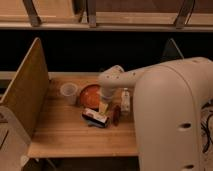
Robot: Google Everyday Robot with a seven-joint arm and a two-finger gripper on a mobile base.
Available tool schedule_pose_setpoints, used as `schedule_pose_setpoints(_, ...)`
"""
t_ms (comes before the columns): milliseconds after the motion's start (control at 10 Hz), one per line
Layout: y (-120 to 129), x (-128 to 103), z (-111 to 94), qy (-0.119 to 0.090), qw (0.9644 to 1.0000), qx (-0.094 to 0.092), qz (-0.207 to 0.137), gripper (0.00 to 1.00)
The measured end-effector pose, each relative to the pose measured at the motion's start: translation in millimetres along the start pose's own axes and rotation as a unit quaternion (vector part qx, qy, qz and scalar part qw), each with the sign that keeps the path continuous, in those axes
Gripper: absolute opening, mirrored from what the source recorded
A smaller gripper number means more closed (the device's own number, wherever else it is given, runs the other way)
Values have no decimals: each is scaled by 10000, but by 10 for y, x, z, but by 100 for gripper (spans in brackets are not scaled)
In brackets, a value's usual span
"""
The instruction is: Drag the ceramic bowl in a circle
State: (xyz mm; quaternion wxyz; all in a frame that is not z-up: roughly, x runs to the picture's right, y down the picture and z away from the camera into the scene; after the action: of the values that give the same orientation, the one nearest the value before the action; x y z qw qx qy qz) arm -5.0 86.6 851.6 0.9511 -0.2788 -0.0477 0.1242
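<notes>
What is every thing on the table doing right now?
ceramic bowl: sitting right way up, not lifted.
plastic cup: standing upright, left of the bowl.
packet: lying flat in front of the bowl.
white bottle: standing upright on the right.
gripper: down low at the bowl's right edge, fingers open.

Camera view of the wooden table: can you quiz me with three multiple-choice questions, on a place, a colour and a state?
1. Where is the end effector? A at the edge of the ceramic bowl away from the cup; B over the cup; C far from both.
2. The ceramic bowl's colour? A blue; B orange-red; C green.
3. How is the cup? A tipped over; B inside the bowl; C upright.
Answers: A, it hangs at the rim opposite the cup; B, its inside shows orange-red; C, its mouth faces up.
</notes>
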Motion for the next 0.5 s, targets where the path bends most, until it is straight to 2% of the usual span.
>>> schedule_pose_setpoints(200, -13, 62, -55, -33, 9999, 42, -93, 80)
schedule_pose_setpoints(500, 3, 25, -46, -55, 9999, 31, -122, 80)
